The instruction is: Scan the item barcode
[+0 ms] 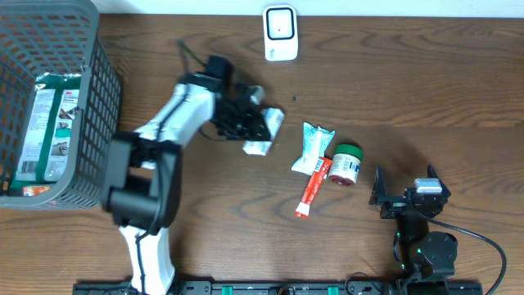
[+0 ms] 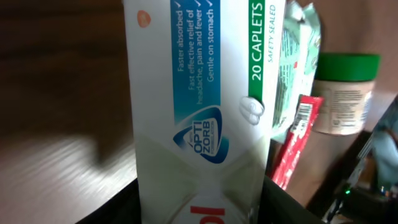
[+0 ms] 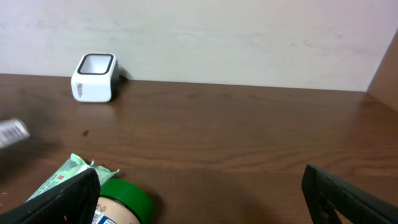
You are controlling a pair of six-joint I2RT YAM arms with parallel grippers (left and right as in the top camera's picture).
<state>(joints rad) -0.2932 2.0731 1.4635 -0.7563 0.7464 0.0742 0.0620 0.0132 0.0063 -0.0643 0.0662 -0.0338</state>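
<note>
left claw [image 1: 255,124]: clamped on the white pill box [image 2: 186,124], fingers gripping its lower end
pill box: roughly mid-counter [image 1: 409,82], just left of the loose bits and well short of the scanner [image 1: 279,33]; blue and green print facing the wrist camera, reads "20 CAPLETS"
box height: honestly can't tell whether it touches the wood or hangs just above it
scanner: little white unit at the far edge, well apart from everything else
right claw [image 1: 404,190]: spread wide, gripping nothing, sitting near the front right corner
loose bits: green-and-white pouch [image 1: 313,147], red sachet [image 1: 312,187] and green-lidded bottle [image 1: 346,162] bunched together between the two claws, sachet lying right between the other two
basket [image 1: 82,106]: grey mesh, far left, with a green-and-white packet [image 1: 45,131] lying inside
</note>
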